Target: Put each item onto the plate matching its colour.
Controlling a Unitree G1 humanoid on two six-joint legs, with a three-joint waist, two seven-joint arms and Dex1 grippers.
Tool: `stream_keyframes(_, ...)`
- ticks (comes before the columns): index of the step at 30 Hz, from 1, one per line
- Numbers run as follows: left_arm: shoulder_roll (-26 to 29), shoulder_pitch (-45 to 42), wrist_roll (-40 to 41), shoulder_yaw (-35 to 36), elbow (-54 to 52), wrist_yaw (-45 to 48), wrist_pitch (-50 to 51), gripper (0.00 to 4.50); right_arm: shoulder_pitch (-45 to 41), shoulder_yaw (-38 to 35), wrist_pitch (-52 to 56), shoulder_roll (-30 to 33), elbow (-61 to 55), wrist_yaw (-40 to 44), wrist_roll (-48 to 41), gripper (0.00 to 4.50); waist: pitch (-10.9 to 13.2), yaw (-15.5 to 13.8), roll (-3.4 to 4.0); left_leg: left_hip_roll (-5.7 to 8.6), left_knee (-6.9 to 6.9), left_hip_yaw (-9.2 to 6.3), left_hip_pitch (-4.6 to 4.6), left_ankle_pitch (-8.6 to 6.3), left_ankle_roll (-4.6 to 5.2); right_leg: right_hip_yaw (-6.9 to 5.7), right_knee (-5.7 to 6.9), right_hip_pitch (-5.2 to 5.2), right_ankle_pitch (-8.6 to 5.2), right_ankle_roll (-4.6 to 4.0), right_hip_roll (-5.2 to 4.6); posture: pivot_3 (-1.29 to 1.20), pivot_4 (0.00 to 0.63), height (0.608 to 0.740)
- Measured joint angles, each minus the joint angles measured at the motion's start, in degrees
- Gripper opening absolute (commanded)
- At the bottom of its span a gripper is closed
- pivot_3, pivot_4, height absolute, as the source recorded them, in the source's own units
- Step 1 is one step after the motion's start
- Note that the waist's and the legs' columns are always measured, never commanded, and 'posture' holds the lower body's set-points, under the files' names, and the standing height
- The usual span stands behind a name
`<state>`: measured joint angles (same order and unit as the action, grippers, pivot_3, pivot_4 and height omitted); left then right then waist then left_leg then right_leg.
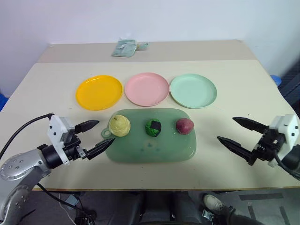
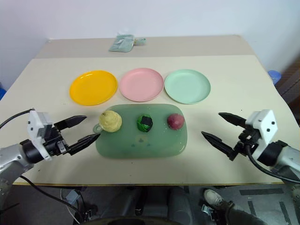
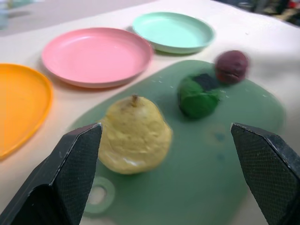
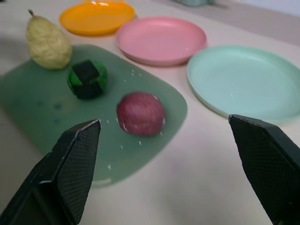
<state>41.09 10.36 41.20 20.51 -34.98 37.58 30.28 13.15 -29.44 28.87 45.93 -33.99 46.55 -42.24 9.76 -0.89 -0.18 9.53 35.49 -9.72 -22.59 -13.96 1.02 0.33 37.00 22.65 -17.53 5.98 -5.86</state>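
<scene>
Beige table carries a green mat holding the yellow lump, green lump and red lump; orange plate, pink plate and mint plate wait beyond. Left gripper and right gripper hang spread wide, empty. The lumps look light and firm, likely best pinched across their widest middle.
</scene>
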Motion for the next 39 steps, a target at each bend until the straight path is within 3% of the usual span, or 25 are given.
stream_keyframes(9,-8.07,-8.37,-3.77,-9.07,-0.52,-12.70,4.48,4.50,-10.14,9.90,-0.56,0.14,3.29,5.28,0.28,4.46,0.06,-0.18,-0.11,0.00,0.21,0.02,-0.02,0.00,0.00,0.00,0.06,-0.05,0.11,0.18,0.04,0.00,0.150,0.740)
stream_keyframes(23,-10.12,-11.23,-11.22,-14.96,3.54,-16.68,6.52,4.50,-21.50,20.82,-4.47,-0.20,10.45,12.45,5.14,4.46,0.08,-0.11,-0.14,0.00,0.38,0.02,-0.02,0.00,0.00,0.02,0.14,-0.07,0.15,0.22,0.08,0.00,0.150,0.740)
stream_keyframes(26,-11.42,-12.54,-13.11,-17.03,5.56,-17.39,6.75,3.66,-23.37,21.77,-4.42,-0.37,10.80,12.33,5.47,4.50,0.08,-0.35,-0.15,0.00,0.44,0.02,-0.04,0.00,0.00,0.02,0.15,-0.08,0.20,0.26,0.09,0.00,0.150,0.740)
stream_keyframes(34,-14.50,-14.58,-18.33,-19.28,8.57,-18.55,2.71,3.66,-24.61,22.13,-4.29,-0.49,10.88,11.75,5.87,4.50,0.08,-1.55,-0.14,0.00,0.51,0.04,-0.04,0.00,-0.01,0.07,0.15,-0.08,0.24,0.27,0.13,0.00,0.150,0.740)
stream_keyframes(39,-19.58,-20.96,-18.53,-15.59,15.61,-23.11,1.94,3.66,-24.66,22.05,-4.39,-0.87,10.99,11.09,6.06,4.50,0.13,-1.66,-0.23,-0.05,0.62,0.02,-0.05,0.01,-0.02,0.07,0.17,-0.10,0.41,0.35,0.22,0.00,0.150,0.740)
